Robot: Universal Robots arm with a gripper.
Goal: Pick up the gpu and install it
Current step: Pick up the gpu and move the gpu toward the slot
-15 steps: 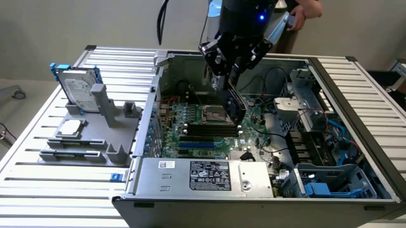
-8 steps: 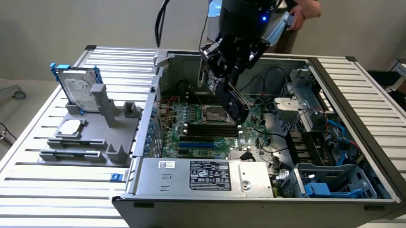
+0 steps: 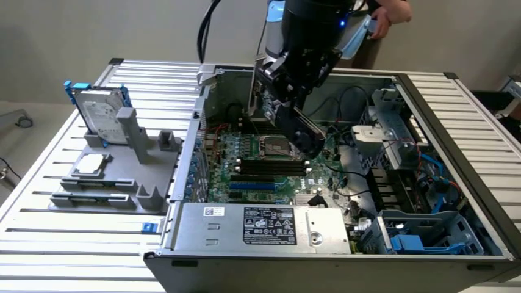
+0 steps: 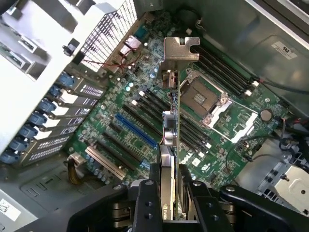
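The gpu hangs tilted inside the open computer case, its black shroud facing the exterior view's right. My gripper is shut on it from above. In the wrist view the gpu shows edge-on between my gripper and the board, with its silver end bracket at the far end. The black fingers press on both faces of the card. It hovers above the green motherboard, over the memory slots near the CPU socket, and does not touch them.
A silver hard drive in a blue frame stands on a grey fixture outside the case. The power supply fills the near side. Memory slots, the CPU socket and cables surround the card. A person's hand is behind the arm.
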